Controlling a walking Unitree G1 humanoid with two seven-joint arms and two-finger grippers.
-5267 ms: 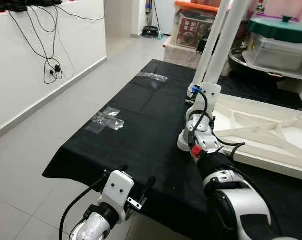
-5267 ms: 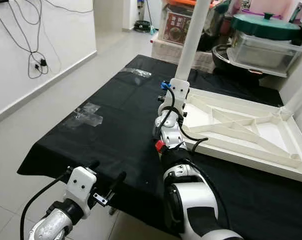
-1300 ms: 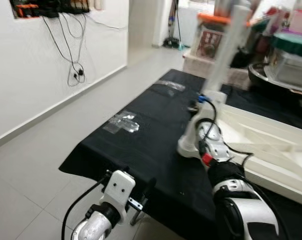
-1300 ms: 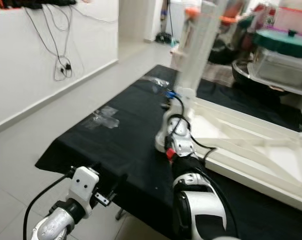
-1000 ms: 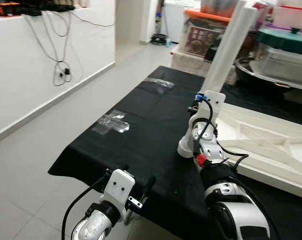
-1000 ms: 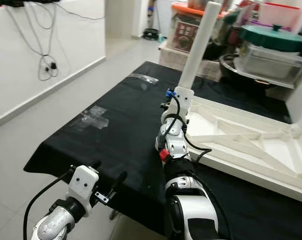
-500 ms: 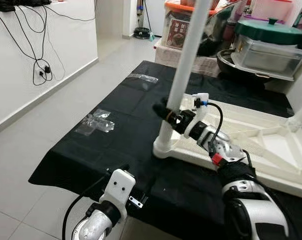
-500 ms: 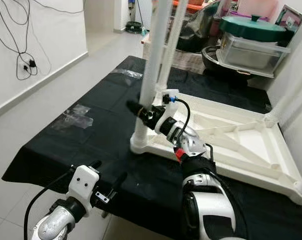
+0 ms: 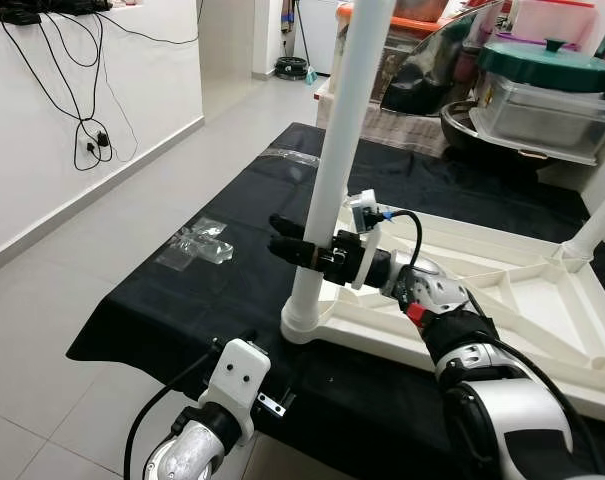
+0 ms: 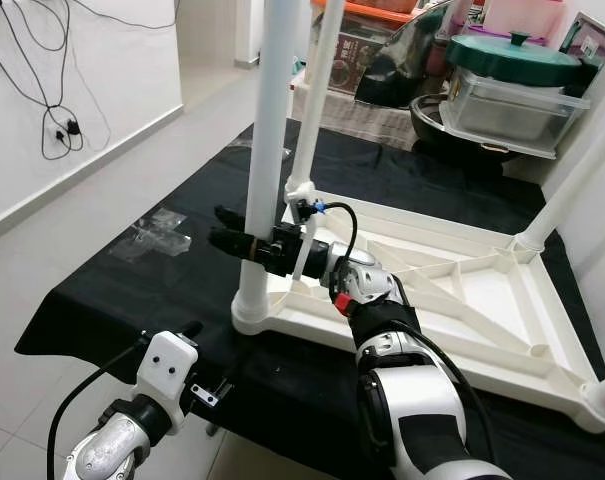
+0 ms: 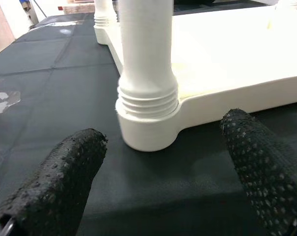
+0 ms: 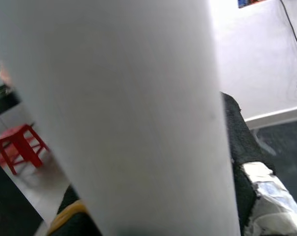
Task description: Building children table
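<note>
A white children's tabletop lies upside down on a black cloth. An upright white leg stands in its near left corner socket. My right gripper is shut on this leg a little above the socket, reaching in from the right. In the right wrist view the leg runs between the fingers. Low at the cloth's near edge, my left gripper is open and holds nothing; its wrist view shows the socket just ahead. Other legs stand at the far corners.
Patches of clear tape lie on the cloth's left part. Storage boxes and a green-lidded container crowd the back right. A white wall with hanging cables runs along the left, beyond bare tiled floor.
My right wrist has swung round, so the gripper now holds the leg from the right side. The tabletop's near corner has slid toward me and left. The left arm has stayed put.
</note>
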